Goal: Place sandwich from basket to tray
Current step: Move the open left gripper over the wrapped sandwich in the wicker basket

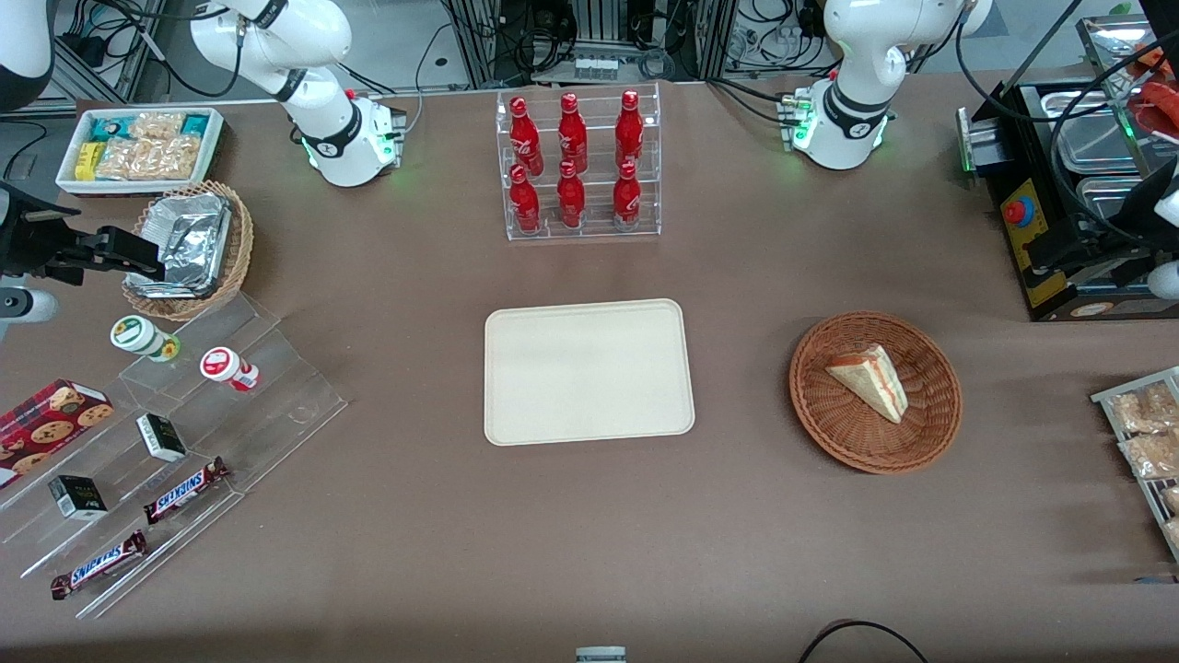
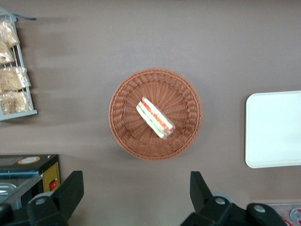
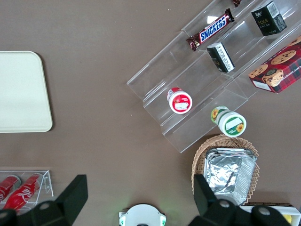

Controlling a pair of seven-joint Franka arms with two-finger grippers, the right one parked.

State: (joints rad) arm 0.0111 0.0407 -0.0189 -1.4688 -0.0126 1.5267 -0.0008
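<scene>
The tool point(image 2: 136, 197) hung spread and empty, high above the surface, with the basket point(image 2: 123, 136) below it and the bare tray point(image 2: 273, 129) off to one side. To grasp well, it probably needed to descend centred and turn its fingers across the sandwich point(image 2: 155, 117), closing on the flat bread faces. The sandwich lay mid-basket on its side, a pale wedge striped red, orange and green.

Brown counter point(image 1: 589, 552) fills the scene, evenly lit; metal racking and tangled cables point(image 1: 589, 37) line its back edge.
</scene>
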